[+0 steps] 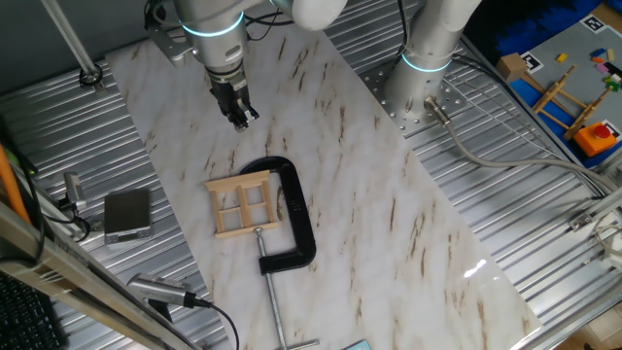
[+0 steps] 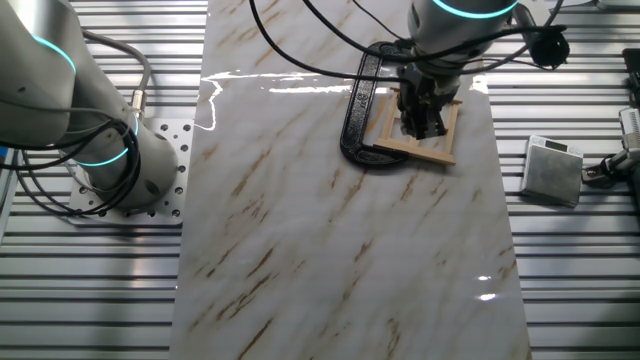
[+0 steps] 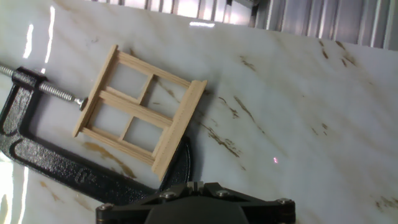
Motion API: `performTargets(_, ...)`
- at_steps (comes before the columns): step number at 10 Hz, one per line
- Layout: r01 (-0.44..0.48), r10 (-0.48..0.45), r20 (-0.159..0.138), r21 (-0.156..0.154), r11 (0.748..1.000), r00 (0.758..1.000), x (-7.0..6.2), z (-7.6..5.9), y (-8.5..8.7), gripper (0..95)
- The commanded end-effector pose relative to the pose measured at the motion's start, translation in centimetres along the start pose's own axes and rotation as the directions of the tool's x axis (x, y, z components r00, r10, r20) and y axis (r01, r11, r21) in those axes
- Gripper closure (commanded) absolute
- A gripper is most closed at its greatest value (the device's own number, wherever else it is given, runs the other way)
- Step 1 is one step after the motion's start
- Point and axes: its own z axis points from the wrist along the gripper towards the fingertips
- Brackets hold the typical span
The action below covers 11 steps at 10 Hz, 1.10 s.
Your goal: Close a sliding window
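The sliding window (image 1: 243, 204) is a small pale-wood frame with four panes. It lies flat on the marble board (image 1: 369, 194), held by a black C-clamp (image 1: 294, 219). It also shows in the other fixed view (image 2: 440, 146) and in the hand view (image 3: 137, 112). My gripper (image 1: 241, 117) hangs above the board, beyond the window's far side and apart from it. Its fingers are pressed together with nothing between them. In the other fixed view the gripper (image 2: 425, 125) covers part of the window. In the hand view the gripper (image 3: 198, 185) sits at the bottom edge.
The clamp's screw (image 1: 272, 301) runs toward the board's near edge. A grey box (image 1: 127, 214) sits on the ribbed metal table to the left. A second arm's base (image 1: 428, 58) stands at the back right. A wooden stick frame with an orange block (image 1: 583, 117) is at the far right.
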Motion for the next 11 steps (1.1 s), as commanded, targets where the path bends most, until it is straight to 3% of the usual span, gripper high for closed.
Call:
performTargets(1, -0.002, 0.002, -0.001, 0.001, 1.0, 1.0, -0.05, 0.04, 0.0, 95.0)
performTargets(5, 0.017, -0.018, -0.017, -0.004, 1.0, 1.0, -0.05, 0.04, 0.0, 95.0)
performTargets(6, 0.026, -0.026, -0.036, -0.009, 1.0, 0.999, -0.05, 0.04, 0.0, 95.0)
performTargets(11, 0.024, -0.025, -0.037, -0.009, 1.0, 0.999, -0.05, 0.04, 0.0, 95.0)
